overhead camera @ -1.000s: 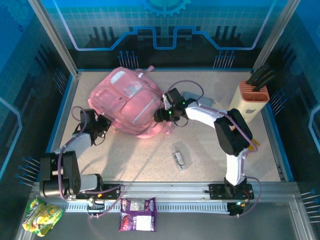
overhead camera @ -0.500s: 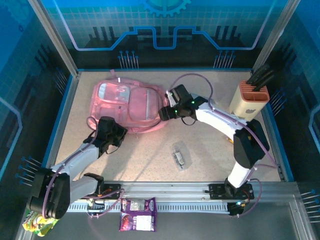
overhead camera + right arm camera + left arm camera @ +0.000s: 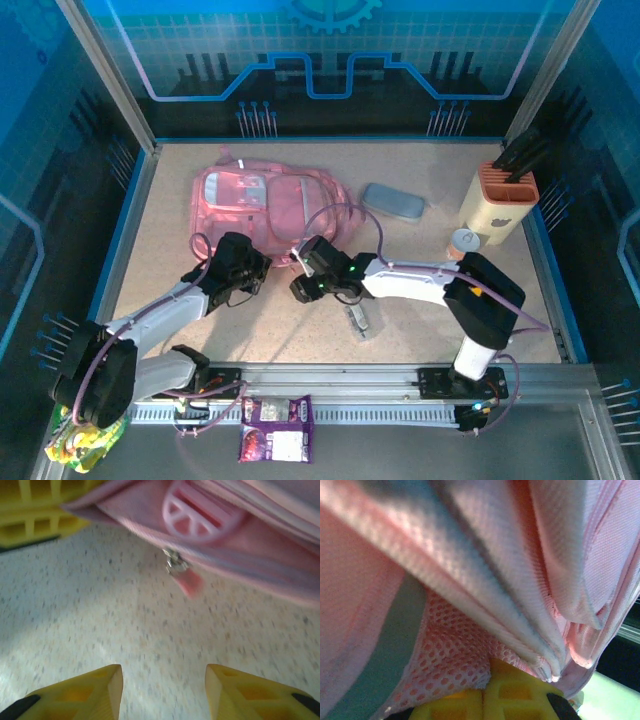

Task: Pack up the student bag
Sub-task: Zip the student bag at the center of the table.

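Observation:
The student bag point(image 3: 262, 203), pink with pale front panels, lies flat at the back left of the table. My left gripper point(image 3: 247, 268) is at its near edge, and in the left wrist view its yellow fingers point(image 3: 517, 700) are pressed together with the bag's pink mesh point(image 3: 451, 650) pinched at their tips. My right gripper point(image 3: 300, 288) hovers just right of it, open over bare table point(image 3: 160, 640), nothing between its fingers. A pink zip pull point(image 3: 186, 580) hangs from the bag's edge point(image 3: 240, 550) ahead of the right gripper point(image 3: 162, 682).
A grey oval pencil case point(image 3: 392, 201) lies right of the bag. A beige holder with dark handles point(image 3: 500, 195) and a small cup point(image 3: 465, 241) stand at the right. A clear packet point(image 3: 360, 315) lies near the front. Snack packs point(image 3: 275, 428) sit off the table's edge.
The bag has gone from bulging and lifted to lying flat. My left gripper moved right along its near edge, still shut. My right gripper swung left and nearer, uncovering the pencil case.

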Controlling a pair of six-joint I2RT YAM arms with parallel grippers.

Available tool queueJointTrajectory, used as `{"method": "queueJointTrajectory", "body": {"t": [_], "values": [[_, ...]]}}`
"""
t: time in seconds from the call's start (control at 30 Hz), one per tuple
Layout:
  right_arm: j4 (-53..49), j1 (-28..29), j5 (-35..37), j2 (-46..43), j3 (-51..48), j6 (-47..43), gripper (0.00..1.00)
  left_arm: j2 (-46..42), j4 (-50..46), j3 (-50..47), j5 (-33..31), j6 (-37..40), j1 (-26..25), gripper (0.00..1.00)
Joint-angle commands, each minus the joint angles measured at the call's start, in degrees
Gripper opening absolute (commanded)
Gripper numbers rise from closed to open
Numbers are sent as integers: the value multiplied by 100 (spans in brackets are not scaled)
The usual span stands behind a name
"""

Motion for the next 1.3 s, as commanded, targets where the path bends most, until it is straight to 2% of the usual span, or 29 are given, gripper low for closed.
{"method": "queueJointTrajectory", "body": {"t": [0.0, 0.17, 0.27, 0.47, 0.53, 0.67, 0.8, 0.97, 1.27], "values": [[1262, 173, 495, 322, -137, -104, 49, -32, 381, 347, 115, -18, -198, 0], [1805, 172, 1261, 693, -255, 85, 49, 47, 234, 469, 32, 57, -355, 0], [2320, 160, 1226, 847, -323, -52, 49, 61, 233, 469, -22, 66, -393, 0], [2416, 161, 1889, 754, -246, -109, 47, 65, 217, 451, -79, 81, -468, 0], [2627, 156, 1889, 762, -288, -184, 42, 68, 215, 456, -93, 72, -463, 0], [2313, 160, 2128, 855, -26, -218, 28, 58, 163, 495, -137, 149, -475, 0], [2307, 152, 2175, 700, -203, -113, 18, -44, 66, 470, -258, 183, -479, 0], [1983, 150, 2087, 478, -409, -26, 0, -152, -131, 489, -466, 294, -462, 0], [1178, -52, 2322, -207, -1195, 564, 0, -412, -549, 529, -560, 586, -78, 0]]}}
